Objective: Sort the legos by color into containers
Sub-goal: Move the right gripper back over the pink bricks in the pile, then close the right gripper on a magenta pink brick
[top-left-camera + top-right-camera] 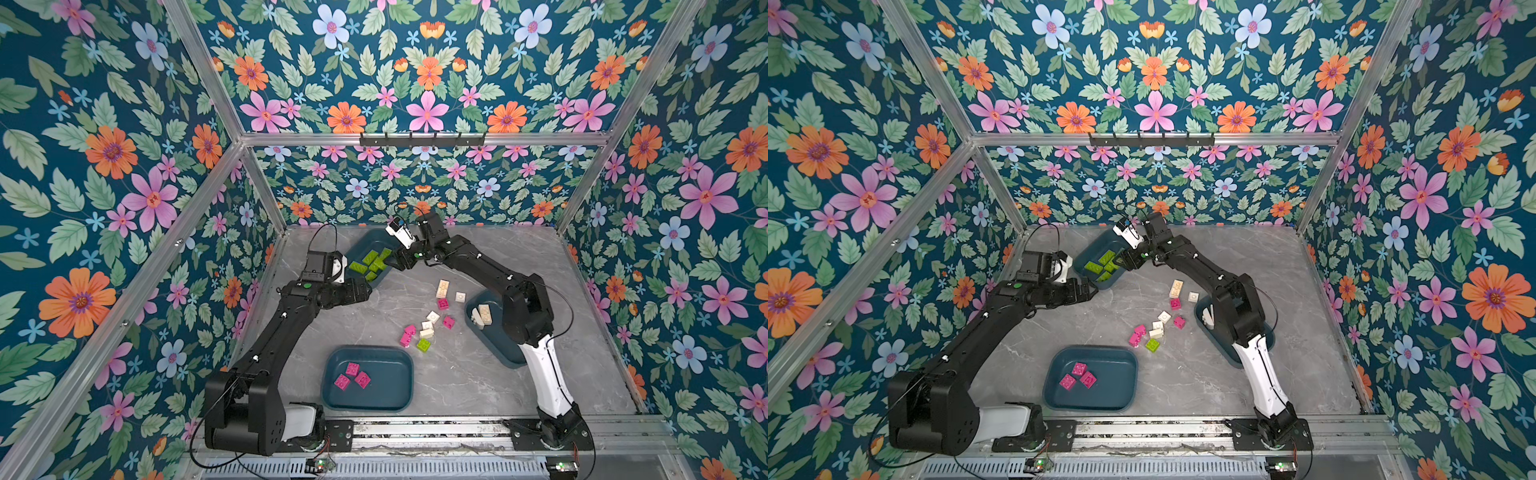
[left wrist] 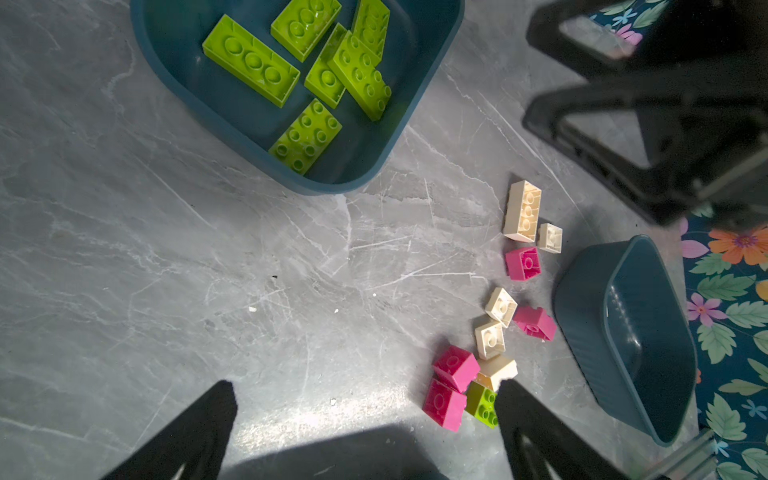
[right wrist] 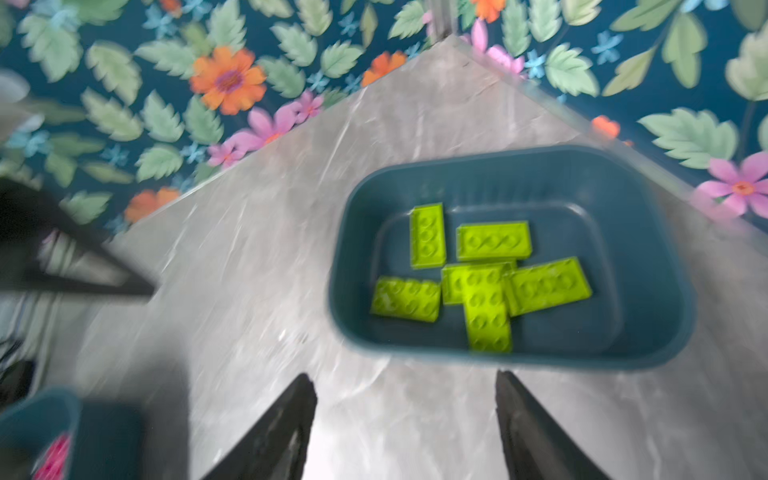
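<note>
Three dark teal containers stand on the grey table. The back container (image 1: 361,243) holds several lime green legos (image 1: 372,264), also seen in the right wrist view (image 3: 486,307). My right gripper (image 1: 397,259) hangs just off its near rim, open and empty (image 3: 404,376). The front container (image 1: 395,386) holds three magenta legos (image 1: 352,376). The right container (image 1: 494,340) holds cream legos (image 1: 482,316) and is partly hidden by the right arm. Loose pink, cream and one lime lego (image 1: 424,345) lie between them. My left gripper (image 2: 365,386) is wide open and empty above bare table, beside the back container.
A long cream lego (image 1: 442,289) and a small cream one (image 1: 460,296) lie farther back than the loose cluster (image 1: 428,326). Floral walls and an aluminium frame close in the table on three sides. The arms' base rail (image 1: 415,430) runs along the front edge.
</note>
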Robot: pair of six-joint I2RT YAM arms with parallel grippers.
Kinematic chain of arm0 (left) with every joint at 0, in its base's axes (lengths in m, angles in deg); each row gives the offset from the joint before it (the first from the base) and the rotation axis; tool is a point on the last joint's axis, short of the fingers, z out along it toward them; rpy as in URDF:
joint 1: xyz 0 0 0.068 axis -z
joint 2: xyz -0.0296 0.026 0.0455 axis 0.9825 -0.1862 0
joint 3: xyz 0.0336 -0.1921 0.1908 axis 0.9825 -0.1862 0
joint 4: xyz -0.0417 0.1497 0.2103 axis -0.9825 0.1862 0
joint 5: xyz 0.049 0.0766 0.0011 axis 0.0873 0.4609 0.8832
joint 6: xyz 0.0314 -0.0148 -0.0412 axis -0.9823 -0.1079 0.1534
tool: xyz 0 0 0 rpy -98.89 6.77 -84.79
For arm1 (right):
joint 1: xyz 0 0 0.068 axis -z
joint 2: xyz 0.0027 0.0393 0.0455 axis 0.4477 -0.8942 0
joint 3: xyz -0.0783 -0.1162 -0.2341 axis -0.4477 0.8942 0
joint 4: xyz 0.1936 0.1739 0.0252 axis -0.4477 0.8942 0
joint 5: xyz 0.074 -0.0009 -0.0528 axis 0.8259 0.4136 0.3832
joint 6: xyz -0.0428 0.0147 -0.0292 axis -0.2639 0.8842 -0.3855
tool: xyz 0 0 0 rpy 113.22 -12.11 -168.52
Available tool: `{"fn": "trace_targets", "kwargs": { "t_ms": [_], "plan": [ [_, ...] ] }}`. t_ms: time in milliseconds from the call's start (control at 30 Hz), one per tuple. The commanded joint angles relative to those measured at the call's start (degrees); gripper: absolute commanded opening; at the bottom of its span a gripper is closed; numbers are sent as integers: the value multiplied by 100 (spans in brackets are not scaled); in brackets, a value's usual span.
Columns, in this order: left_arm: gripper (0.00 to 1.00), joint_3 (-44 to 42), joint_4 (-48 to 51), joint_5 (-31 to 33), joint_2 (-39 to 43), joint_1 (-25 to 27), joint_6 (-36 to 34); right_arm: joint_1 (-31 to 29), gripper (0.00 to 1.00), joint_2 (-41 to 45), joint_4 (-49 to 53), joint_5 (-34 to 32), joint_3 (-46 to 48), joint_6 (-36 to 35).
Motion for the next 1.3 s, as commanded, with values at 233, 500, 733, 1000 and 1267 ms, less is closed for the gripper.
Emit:
{"fn": "trace_targets", "kwargs": {
  "t_ms": [233, 500, 733, 1000, 1267],
  "plan": [
    [100, 23, 33, -75, -72, -23, -136, -77, 66, 2012, 665, 515, 2921, -1969],
    [100, 166, 94, -88, -140, -20, -191, -274, 63, 2408, 1063, 578, 3911, -3204],
    [100, 203, 119, -124, -140, -24, -186, -571, 62, 1969, 962, 80, 3904, -3574],
    [100, 233, 160, -93, -140, -24, -219, -603, 58, 1495, 961, -343, 3623, -3876],
    [100, 229, 163, -77, -159, -26, -245, -599, 57, 1045, 1245, -418, 3153, -4081]
  ]
}}
